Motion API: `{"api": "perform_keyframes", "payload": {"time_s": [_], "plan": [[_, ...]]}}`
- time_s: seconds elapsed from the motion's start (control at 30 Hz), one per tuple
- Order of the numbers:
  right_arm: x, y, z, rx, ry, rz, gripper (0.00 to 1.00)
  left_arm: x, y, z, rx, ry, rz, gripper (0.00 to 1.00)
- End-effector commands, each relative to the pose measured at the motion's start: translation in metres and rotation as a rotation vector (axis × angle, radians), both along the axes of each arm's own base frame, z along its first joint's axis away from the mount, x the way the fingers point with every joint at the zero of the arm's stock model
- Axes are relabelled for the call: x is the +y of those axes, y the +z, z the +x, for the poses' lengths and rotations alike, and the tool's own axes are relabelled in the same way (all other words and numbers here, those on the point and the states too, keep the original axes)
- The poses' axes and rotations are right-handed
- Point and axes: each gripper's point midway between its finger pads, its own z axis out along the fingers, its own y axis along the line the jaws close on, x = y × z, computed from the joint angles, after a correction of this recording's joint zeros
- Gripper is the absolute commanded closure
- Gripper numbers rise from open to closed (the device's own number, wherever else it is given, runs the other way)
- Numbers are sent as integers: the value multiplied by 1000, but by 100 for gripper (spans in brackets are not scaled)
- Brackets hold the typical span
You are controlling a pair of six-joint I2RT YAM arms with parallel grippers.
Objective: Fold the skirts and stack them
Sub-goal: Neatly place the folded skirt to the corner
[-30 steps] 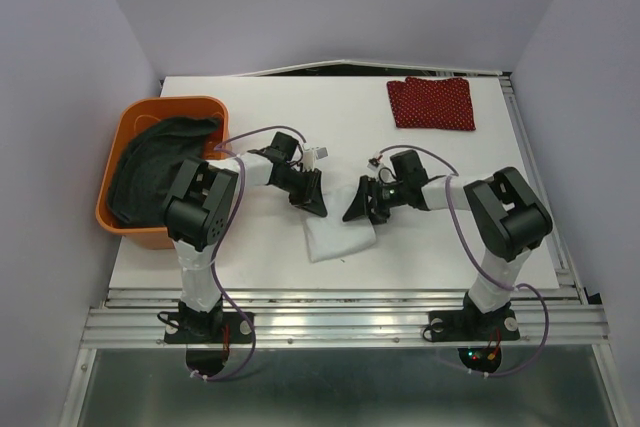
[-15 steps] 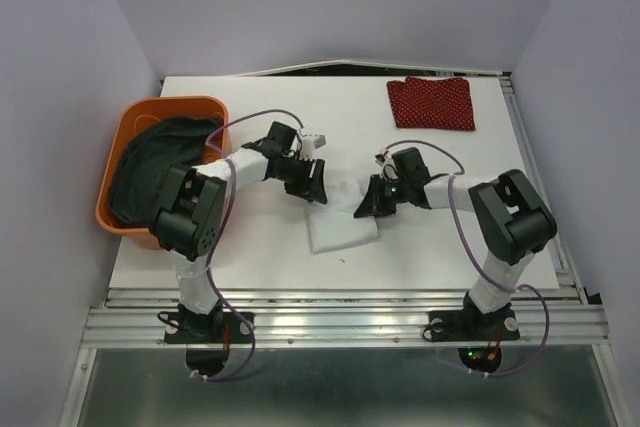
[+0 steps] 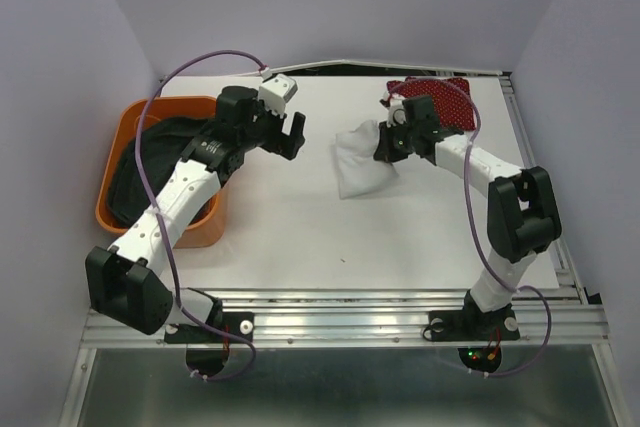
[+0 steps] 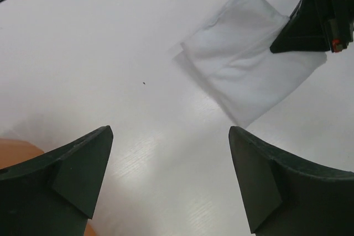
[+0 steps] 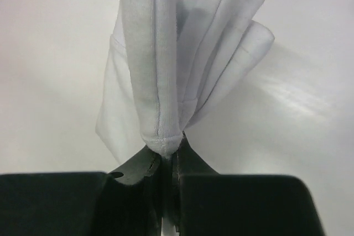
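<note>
The folded white skirt [image 3: 362, 160] [image 4: 249, 67] [image 5: 166, 70] hangs off the table, pinched at one edge by my right gripper [image 3: 385, 144] [image 5: 168, 156], which is shut on it. The red skirt with tiny white dots [image 3: 450, 99] lies folded at the back right, partly behind the right arm. Bunched in the orange basket [image 3: 135, 117] at the left is the dark grey skirt [image 3: 155, 162]. My left gripper [image 3: 283, 140] [image 4: 168, 164] hovers over bare table left of the white skirt, open, with nothing between its fingers.
The orange basket stands at the table's left edge under the left arm. Purple walls close in the left, right and back sides. A metal rail [image 3: 340, 312] runs along the near edge.
The left gripper let go of the white skirt, opened wide and drew back left toward the basket. The right gripper closed on the skirt and carried it up and back toward the red skirt.
</note>
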Motion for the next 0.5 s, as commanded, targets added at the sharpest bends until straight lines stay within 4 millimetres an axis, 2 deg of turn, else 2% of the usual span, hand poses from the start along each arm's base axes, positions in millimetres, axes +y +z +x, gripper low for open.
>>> {"api": "perform_keyframes", "payload": {"time_s": [0.0,0.1,0.13,0.17,0.2,0.23,0.37,0.43,0.47], "plan": [[-36,34,58,-189,34,-135,99,14,8,-3,-73,24,54,1],[-48,45,91,-246,41,-160,99,14,6,-8,-73,6,59,1],[-51,36,98,-239,56,-172,99,15,4,-9,-70,1,63,2],[-54,50,113,-277,50,-167,99,13,2,-12,-61,-14,62,1],[-53,39,113,-255,62,-170,99,12,0,-13,-56,-22,59,1],[-56,52,126,-288,58,-161,99,11,0,-15,-55,-28,53,2],[-60,62,156,-340,63,-169,99,8,-2,-20,-51,-51,42,2],[-60,58,167,-351,76,-186,99,8,-3,-21,-47,-55,41,1],[-64,69,176,-378,66,-188,99,9,-2,-22,-50,-56,41,1]]}}
